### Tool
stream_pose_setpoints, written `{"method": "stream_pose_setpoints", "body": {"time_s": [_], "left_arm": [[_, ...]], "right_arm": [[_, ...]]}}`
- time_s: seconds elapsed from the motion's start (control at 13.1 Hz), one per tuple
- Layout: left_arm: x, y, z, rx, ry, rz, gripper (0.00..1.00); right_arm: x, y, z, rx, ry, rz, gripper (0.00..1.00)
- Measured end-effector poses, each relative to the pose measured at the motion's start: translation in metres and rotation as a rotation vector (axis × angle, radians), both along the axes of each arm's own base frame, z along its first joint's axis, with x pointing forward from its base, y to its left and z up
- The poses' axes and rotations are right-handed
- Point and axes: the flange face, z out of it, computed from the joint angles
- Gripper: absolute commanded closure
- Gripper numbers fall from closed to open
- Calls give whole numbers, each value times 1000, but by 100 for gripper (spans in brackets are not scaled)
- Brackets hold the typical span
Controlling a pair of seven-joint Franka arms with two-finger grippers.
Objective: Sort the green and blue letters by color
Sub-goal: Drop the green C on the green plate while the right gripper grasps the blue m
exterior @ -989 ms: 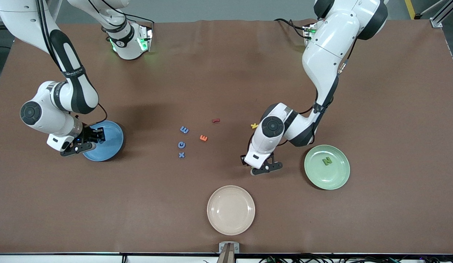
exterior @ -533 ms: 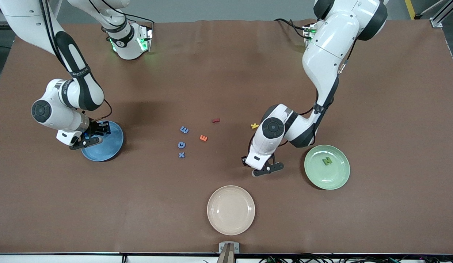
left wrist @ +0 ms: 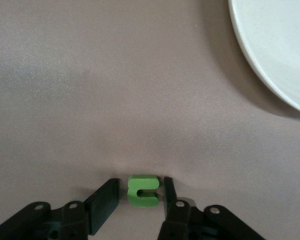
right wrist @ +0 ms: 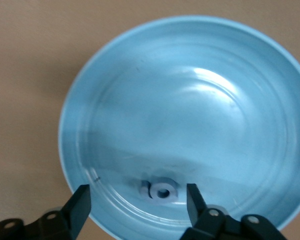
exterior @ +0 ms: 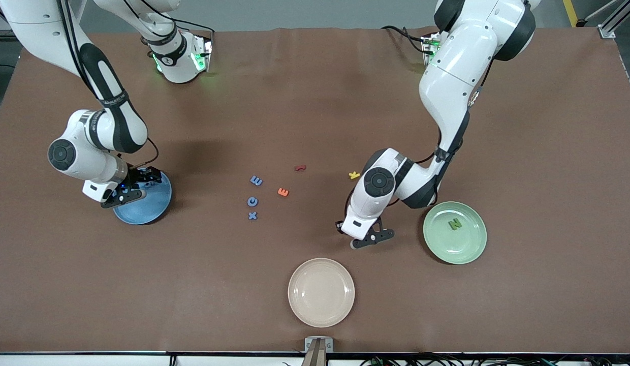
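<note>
A cream plate sits nearest the camera. Farther back, the left gripper is down at the table, its jaws partly closed around a green U that lies there, one finger touching it. Beside it, a green plate holds a green N. Mid-table lie a blue X, C and E. The right gripper hangs wide open over a blue plate, a blue letter lying free in it.

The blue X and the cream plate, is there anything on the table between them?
No. In the front view, only bare brown table lies between the blue X and the cream plate.
</note>
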Motion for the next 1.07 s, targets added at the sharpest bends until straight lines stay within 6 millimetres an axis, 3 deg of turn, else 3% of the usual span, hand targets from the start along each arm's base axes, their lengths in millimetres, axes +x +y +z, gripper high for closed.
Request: {"method": "stream_pose_setpoints", "body": {"time_s": [0.08,0.23,0.46,0.61,0.84,1.07], "left_arm": [[0,-2,1,-1,-1,-2,97],[-3,-5,4,23,32,5,98],[-3,2,18,81,95,23,99],[9,20,52,105,103,50,99],[33,88,106,144,116,88,99],[40,185,115,176,157,50,99]], "right_arm": [[3,10,3,-3,-7,-7,13],[8,48,10,-15,-16,-44,13],[4,135,15,-45,-16,-148,13],[0,191,24,-64,-26,-256,13],[-5,251,40,-79,-43,-418,13],[-16,301,42,-95,-52,-582,14]]}}
